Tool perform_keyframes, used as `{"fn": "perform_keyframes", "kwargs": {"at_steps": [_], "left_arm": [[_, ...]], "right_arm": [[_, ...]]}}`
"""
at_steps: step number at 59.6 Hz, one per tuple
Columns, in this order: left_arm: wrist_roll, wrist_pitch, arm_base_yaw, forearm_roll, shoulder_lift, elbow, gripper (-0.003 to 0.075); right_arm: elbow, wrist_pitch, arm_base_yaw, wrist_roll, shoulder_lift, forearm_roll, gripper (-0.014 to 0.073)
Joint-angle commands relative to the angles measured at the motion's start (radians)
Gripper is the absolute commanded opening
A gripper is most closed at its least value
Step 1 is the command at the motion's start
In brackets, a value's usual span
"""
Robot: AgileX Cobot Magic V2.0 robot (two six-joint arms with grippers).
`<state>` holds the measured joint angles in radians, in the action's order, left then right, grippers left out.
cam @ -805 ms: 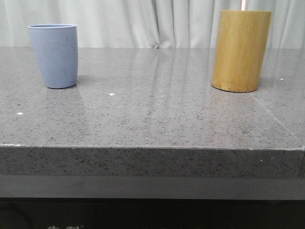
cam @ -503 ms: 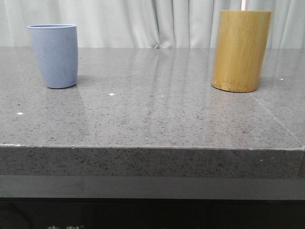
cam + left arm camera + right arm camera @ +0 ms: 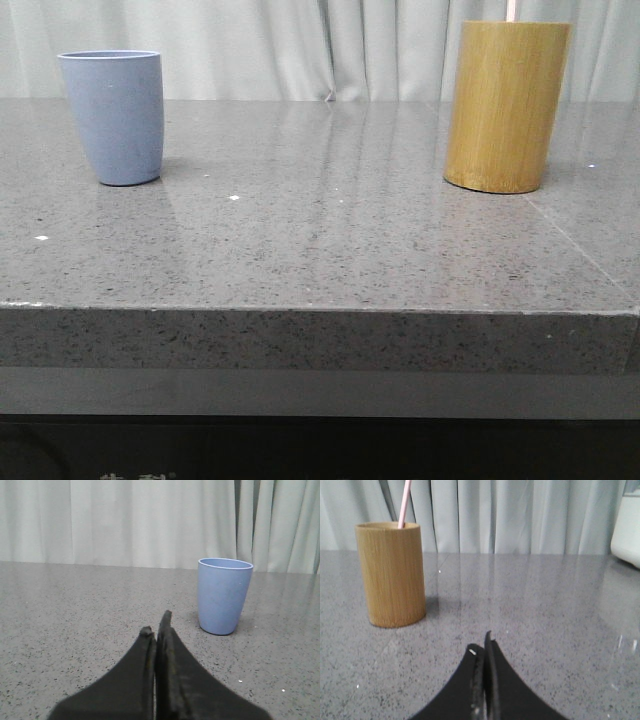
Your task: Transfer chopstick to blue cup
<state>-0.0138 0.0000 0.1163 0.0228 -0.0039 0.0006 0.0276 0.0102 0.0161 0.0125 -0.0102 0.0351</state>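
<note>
Inside the bamboo holder (image 3: 391, 575) the chopstick (image 3: 404, 504) is standing near-upright; the blue cup (image 3: 112, 117) is sitting well apart across open surface (image 3: 320, 230); both the left pincer (image 3: 156, 626) and the right pincer (image 3: 482, 647) are resting clenched, empty.

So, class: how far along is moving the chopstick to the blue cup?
Nothing is done yet. The chopstick stands in the bamboo holder; the blue cup stands apart. Both hands, left and right, are shut and hold nothing. Grasping, lifting and dropping it in remain.

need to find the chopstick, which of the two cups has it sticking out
The bamboo cylinder, taller and yellow-brown, has the pink chopstick rising from its rim; the blue cup shows nothing.
</note>
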Motion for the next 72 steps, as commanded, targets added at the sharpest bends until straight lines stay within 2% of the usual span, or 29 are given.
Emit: {"fn": "perform_keyframes", "kwargs": {"at_steps": [1, 9, 17, 28, 45, 55, 72], "left_arm": [[-0.007, -0.098, 0.006, 0.011, -0.025, 0.001, -0.0019], [-0.007, -0.076, 0.006, 0.033, -0.021, -0.066, -0.0019], [-0.007, -0.013, 0.006, 0.032, 0.009, -0.207, -0.0019], [-0.007, 0.169, 0.006, 0.032, 0.132, -0.446, -0.0019], [-0.007, 0.462, 0.006, 0.032, 0.408, -0.782, -0.0019], [-0.007, 0.510, 0.006, 0.032, 0.539, -0.843, -0.0019], [-0.007, 0.506, 0.006, 0.032, 0.678, -0.843, -0.0019]], "right_arm": [[-0.011, -0.105, 0.000, 0.001, -0.021, 0.000, -0.0068], [-0.079, -0.054, 0.000, 0.001, -0.021, 0.003, -0.0068], [-0.208, 0.056, 0.000, 0.001, -0.017, 0.003, -0.0068], [-0.413, 0.207, 0.000, 0.001, 0.053, -0.013, -0.0068], [-0.701, 0.372, 0.000, 0.001, 0.296, -0.030, -0.0068], [-0.791, 0.445, 0.000, 0.001, 0.448, -0.030, -0.0068], [-0.800, 0.505, 0.000, 0.001, 0.616, -0.030, -0.0068]]}}
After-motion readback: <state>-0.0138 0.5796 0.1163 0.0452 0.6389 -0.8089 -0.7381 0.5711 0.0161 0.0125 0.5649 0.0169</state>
